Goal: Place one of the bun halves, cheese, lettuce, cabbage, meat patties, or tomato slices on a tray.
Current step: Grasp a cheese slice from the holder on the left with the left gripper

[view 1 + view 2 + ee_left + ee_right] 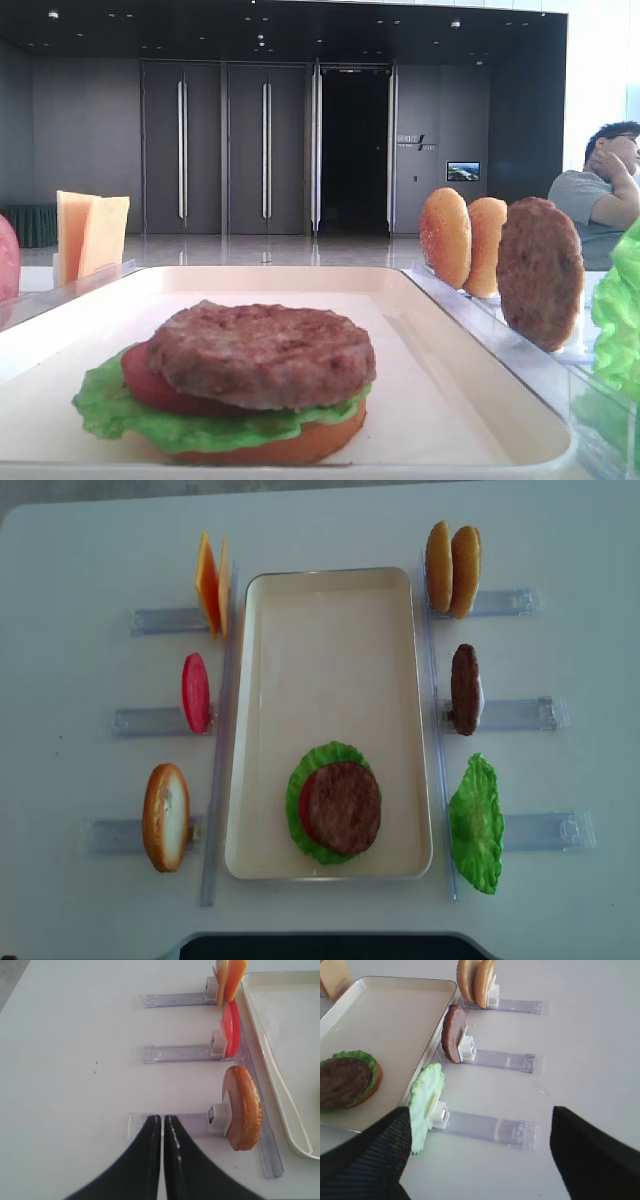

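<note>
Item: my left claw (162, 1125), fingers pressed together with only a hairline seam between them, holding nothing. It hangs over a clear holder (170, 1124). Ahead and to its right: one bun half (243, 1107) on edge, then tomato slices (231, 1035), then cheese (230, 979). Further right lies the tray (265, 730), bearing a stack topped by a meat patty (342, 807) over lettuce (305, 780). My right claw (480, 1145): fingers spread wide, empty.
</note>
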You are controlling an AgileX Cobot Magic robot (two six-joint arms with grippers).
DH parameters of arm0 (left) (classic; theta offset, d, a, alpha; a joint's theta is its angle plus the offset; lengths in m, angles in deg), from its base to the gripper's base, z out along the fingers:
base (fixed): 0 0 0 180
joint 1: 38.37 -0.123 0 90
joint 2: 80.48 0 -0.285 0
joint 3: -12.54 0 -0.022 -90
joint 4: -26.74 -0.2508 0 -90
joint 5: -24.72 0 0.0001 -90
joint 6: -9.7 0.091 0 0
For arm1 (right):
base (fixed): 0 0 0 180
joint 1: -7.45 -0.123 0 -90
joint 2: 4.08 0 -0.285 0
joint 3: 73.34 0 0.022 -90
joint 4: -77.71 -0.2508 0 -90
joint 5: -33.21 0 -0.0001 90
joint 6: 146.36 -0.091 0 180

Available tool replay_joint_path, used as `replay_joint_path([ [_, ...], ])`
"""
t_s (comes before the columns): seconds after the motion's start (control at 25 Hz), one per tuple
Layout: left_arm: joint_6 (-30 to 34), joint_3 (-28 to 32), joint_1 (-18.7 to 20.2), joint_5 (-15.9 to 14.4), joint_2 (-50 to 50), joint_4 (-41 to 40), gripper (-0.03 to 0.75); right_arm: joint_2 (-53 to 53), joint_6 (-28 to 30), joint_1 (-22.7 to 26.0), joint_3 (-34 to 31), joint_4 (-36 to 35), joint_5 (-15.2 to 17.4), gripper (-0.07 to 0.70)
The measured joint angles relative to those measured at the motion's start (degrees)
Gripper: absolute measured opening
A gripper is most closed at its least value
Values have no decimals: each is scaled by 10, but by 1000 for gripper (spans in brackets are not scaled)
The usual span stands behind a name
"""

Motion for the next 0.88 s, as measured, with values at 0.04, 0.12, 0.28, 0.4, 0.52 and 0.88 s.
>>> replay_joint_path([
  [0.04, 0, 0, 0, 0, 0, 0, 6, 0, 0, 0, 0, 0, 0, 542],
  [0.12, 0, 0, 0, 0, 0, -2, 2, 0, 0, 0, 0, 0, 0, 542],
  [0.28, 0, 0, 0, 0, 0, -2, 1, 0, 0, 0, 0, 0, 0, 542],
  [0.4, 0, 0, 0, 0, 0, -2, 6, 0, 0, 0, 0, 0, 0, 542],
  [0.52, 0, 0, 0, 0, 0, -2, 50, 0, 0, 0, 0, 0, 0, 542],
  [0.88, -7, 0, 0, 0, 0, -4, 545, 0, 0, 0, 0, 0, 0, 542],
])
